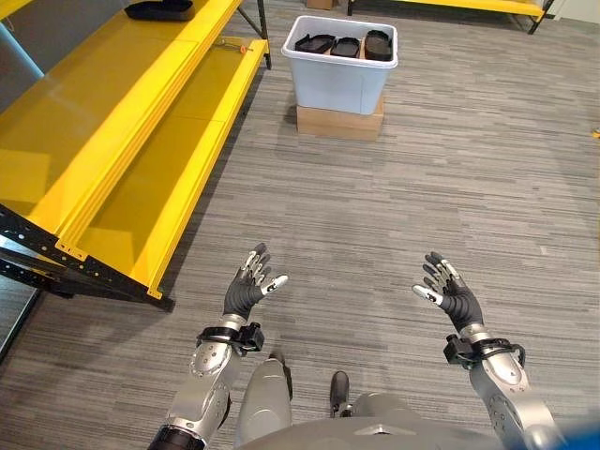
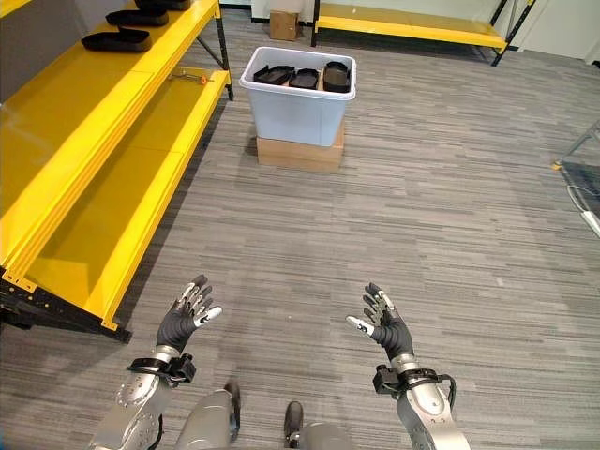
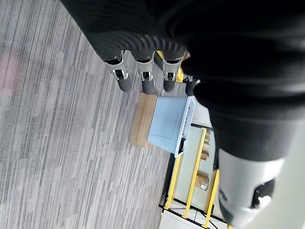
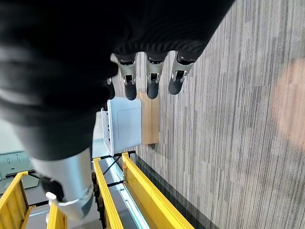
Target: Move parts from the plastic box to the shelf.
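1. Nearest to me, both hands hover empty over the grey floor: my left hand (image 1: pixel 251 286) and my right hand (image 1: pixel 447 287) each have fingers straight and loosely spread, palms turned toward each other, pinching nothing.
2. Progress, as I judge it: some dark parts already lie on the yellow shelf (image 2: pixel 89 122), 1 tray-like part (image 2: pixel 116 40) near its far end and more (image 2: pixel 137 17) beyond it, so the job looks partly done.
3. What is left: the plastic box (image 1: pixel 339 67) still carries 3 dark parts (image 1: pixel 346 45) in a row, so I reckon at least 3 more moves remain.
4. That box sits on a flat cardboard carton (image 1: pixel 339 122) on the floor, just off the shelf's far corner.
5. Relative to my fingers, the parts are well apart from both hands, straight ahead; both wrist views show the box beyond the fingertips. I judge I must walk up to the box first.
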{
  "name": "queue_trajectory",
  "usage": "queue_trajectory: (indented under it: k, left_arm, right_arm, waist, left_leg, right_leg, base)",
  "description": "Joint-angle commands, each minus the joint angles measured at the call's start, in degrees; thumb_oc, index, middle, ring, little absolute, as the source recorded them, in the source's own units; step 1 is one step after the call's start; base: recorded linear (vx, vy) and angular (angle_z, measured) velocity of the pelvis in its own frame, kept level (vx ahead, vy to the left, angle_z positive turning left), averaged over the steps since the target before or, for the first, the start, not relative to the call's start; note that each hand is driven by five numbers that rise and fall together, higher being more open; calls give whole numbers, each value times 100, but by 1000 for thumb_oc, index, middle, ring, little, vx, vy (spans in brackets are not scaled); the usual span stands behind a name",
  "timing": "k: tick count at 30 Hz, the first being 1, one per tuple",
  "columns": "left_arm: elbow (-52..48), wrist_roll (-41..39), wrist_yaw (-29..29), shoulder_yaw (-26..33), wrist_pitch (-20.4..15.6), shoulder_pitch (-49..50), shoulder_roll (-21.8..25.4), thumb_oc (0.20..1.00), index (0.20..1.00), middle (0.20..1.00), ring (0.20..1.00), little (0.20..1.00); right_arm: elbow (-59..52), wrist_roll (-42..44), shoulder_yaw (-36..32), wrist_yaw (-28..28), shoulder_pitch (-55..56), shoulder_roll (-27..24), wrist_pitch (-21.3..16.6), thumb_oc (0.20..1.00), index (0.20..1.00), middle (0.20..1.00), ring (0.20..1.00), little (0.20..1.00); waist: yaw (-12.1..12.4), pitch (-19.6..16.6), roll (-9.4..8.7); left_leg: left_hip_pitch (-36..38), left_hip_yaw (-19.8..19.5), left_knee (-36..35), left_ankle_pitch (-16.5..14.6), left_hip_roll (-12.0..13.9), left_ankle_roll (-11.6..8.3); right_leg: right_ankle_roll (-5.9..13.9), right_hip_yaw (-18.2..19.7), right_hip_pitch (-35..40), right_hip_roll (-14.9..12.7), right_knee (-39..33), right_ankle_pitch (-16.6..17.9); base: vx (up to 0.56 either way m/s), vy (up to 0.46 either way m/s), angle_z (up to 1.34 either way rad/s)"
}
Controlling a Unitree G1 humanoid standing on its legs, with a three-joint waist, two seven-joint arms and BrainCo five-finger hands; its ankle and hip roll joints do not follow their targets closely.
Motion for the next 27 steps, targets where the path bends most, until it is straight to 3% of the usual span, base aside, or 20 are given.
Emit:
queue_trajectory:
  k: [1, 3, 7, 10, 12, 14, 15, 16, 17, 18, 20, 21, 24, 25, 26, 27]
  left_arm:
    - [-467, 159, -43, 141, -270, 118, 183, 1000, 1000, 1000, 1000, 1000]
    - [-482, 158, -49, 125, -269, 95, 182, 1000, 1000, 1000, 1000, 1000]
    - [-544, 81, -32, 49, -278, 16, 248, 1000, 1000, 1000, 1000, 1000]
    - [-586, 88, -46, 54, -268, 44, 285, 1000, 1000, 1000, 1000, 1000]
    - [-625, 90, -16, 22, -242, 37, 298, 1000, 1000, 1000, 1000, 1000]
    - [-766, 164, 60, 54, -260, -18, 382, 1000, 1000, 1000, 1000, 1000]
    - [-799, 189, 80, 60, -276, -57, 429, 1000, 1000, 1000, 1000, 1000]
    - [-820, 221, 74, 58, -289, -116, 526, 1000, 1000, 1000, 1000, 1000]
    - [-820, 222, 75, 58, -289, -117, 525, 1000, 1000, 1000, 1000, 1000]
    - [-785, 220, 29, 45, -298, -98, 498, 1000, 1000, 1000, 1000, 1000]
    - [-760, 181, 16, 42, -296, -101, 480, 1000, 1000, 1000, 1000, 1000]
    - [-737, 72, -38, 67, -305, -34, 446, 1000, 1000, 1000, 1000, 1000]
    - [-750, 47, -100, 74, -300, 27, 437, 1000, 1000, 1000, 1000, 1000]
    - [-713, 57, -120, 74, -304, 31, 424, 1000, 1000, 1000, 1000, 1000]
    - [-671, 55, -138, 60, -303, 29, 393, 1000, 1000, 1000, 1000, 1000]
    - [-671, 58, -154, 59, -310, 23, 378, 1000, 1000, 1000, 1000, 1000]
  right_arm:
    - [-359, -172, -51, 143, 55, 69, -296, 1000, 1000, 1000, 1000, 1000]
    - [-373, -182, -47, 183, 99, 82, -297, 1000, 1000, 1000, 1000, 1000]
    - [-440, -124, 25, 236, 74, 193, -216, 1000, 1000, 1000, 1000, 1000]
    - [-485, -193, 30, 270, 68, 197, -207, 1000, 1000, 1000, 1000, 1000]
    - [-455, -203, 49, 249, 79, 267, -191, 1000, 1000, 1000, 1000, 1000]
    - [-465, -225, 62, 233, 53, 297, -214, 1000, 1000, 1000, 1000, 1000]
    - [-478, -239, 80, 228, 31, 306, -212, 1000, 1000, 1000, 1000, 1000]
    - [-469, -304, 96, 242, 52, 314, -240, 1000, 1000, 1000, 1000, 1000]
    - [-470, -305, 96, 242, 52, 313, -239, 1000, 1000, 1000, 1000, 1000]
    - [-465, -302, 84, 240, 97, 311, -250, 1000, 1000, 1000, 1000, 1000]
    - [-450, -274, 100, 235, 96, 304, -254, 1000, 1000, 1000, 1000, 1000]
    - [-458, -274, 81, 218, 119, 290, -278, 1000, 1000, 1000, 1000, 1000]
    - [-456, -381, 73, 209, 146, 240, -261, 1000, 1000, 1000, 1000, 1000]
    - [-404, -381, 89, 203, 137, 225, -241, 1000, 1000, 1000, 1000, 1000]
    - [-335, -196, 145, 251, 146, 251, -184, 1000, 1000, 1000, 1000, 1000]
    - [-367, -205, 176, 265, 119, 221, -153, 1000, 1000, 1000, 1000, 1000]
  waist:
    - [171, -273, 69]
    - [152, -317, 42]
    - [160, -542, -80]
    - [179, -624, -116]
    - [169, -648, -147]
    - [117, -607, -70]
    - [65, -533, 2]
    - [-81, -335, 256]
    - [-89, -325, 243]
    - [-219, -271, 370]
    - [-298, -236, 364]
    - [-366, -210, 301]
    - [-410, -195, 309]
    - [-444, -197, 291]
    - [-530, -207, 233]
    - [-533, -196, 240]
  left_leg:
    - [75, -365, 196, 965, -80, 208]
    - [20, -291, 328, 908, -123, 233]
    - [-134, -38, 1009, 289, -449, 468]
    - [-106, 46, 1172, 59, -555, 563]
    - [62, 88, 1203, -160, -712, 694]
    - [351, 55, 1039, -246, -844, 848]
    - [570, 24, 897, -282, -874, 908]
    - [1012, -6, 663, -340, -822, 1036]
    - [1022, -10, 665, -344, -838, 1037]
    - [1329, -67, 485, -376, -780, 1045]
    - [1459, -123, 459, -385, -820, 1022]
    - [1710, -100, 356, -536, -893, 984]
    - [1857, -131, 279, -603, -872, 945]
    - [1962, -148, 242, -639, -879, 900]
    - [2196, -268, 125, -686, -897, 812]
    - [2325, -277, 81, -709, -858, 771]
  right_leg:
    - [635, 547, 373, -159, 797, -602]
    - [673, 545, 426, -225, 823, -645]
    - [871, 603, 578, -606, 875, -550]
    - [957, 650, 607, -732, 941, -441]
    - [1113, 708, 439, -871, 1496, 34]
    - [1157, 843, -124, -847, 2606, 924]
    - [1169, 834, -403, -812, 3065, 1211]
    - [1125, 577, -1046, -737, 4002, 1220]
    - [1125, 574, -1043, -753, 4029, 1198]
    - [1026, 403, -1646, -649, 3904, 796]
    - [1000, 377, -1789, -574, 3707, 638]
    - [979, 150, -1924, -683, 2701, 477]
    - [998, 55, -1859, -702, 2187, 491]
    - [1040, 49, -1916, -683, 1610, 571]
    - [1160, 320, -1931, -640, 759, 844]
    - [1206, 344, -1937, -653, 600, 982]
  base:
    - [639, 226, -85]
    - [276, 117, -75]
    - [344, 165, -27]
    - [237, 115, -2]
    - [253, 154, 11]
    - [195, 171, 5]
    - [335, 298, 17]
    - [258, 232, 27]
    - [388, 240, 8]
    - [192, 58, 21]
    - [294, 17, 20]
    - [314, -29, -3]
    - [214, -59, 7]
    - [351, -136, 11]
    - [452, -181, -6]
    - [427, -184, 2]
